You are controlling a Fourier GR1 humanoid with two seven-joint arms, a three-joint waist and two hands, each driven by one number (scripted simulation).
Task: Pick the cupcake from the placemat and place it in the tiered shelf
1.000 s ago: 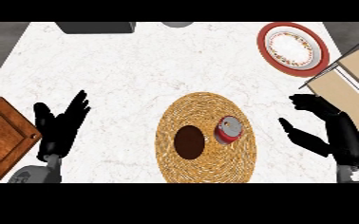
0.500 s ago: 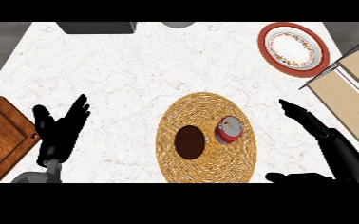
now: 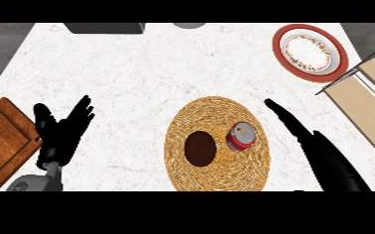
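Right hand (image 3: 313,143): enters from the lower right corner, fingers straight and laid together, pointing up and to the left. It is released and grasps nothing. Its fingertips stand just off the right rim of the placemat (image 3: 219,176); whether they touch the counter (image 3: 147,74) cannot be told.

Soda can: red side, pale grey top, tilted. It lies on the right half of the placemat, to the left of the right hand's fingers and apart from them, a strip of woven mat between. No hand touches it.

Cupcake: dark brown, round, on the same mat, farther left of the right hand, just beside the can.

Tiered shelf (image 3: 357,101): pale surface with a wire frame at the right edge, above and to the right of the right hand. A red-rimmed plate (image 3: 282,39) lies to the upper left of the shelf, well above that hand.

Left hand (image 3: 62,134): near the left edge, fingers up and relaxed, resting, holding nothing. A brown wooden panel (image 3: 13,134) lies just to its left. The placemat is well to its right.
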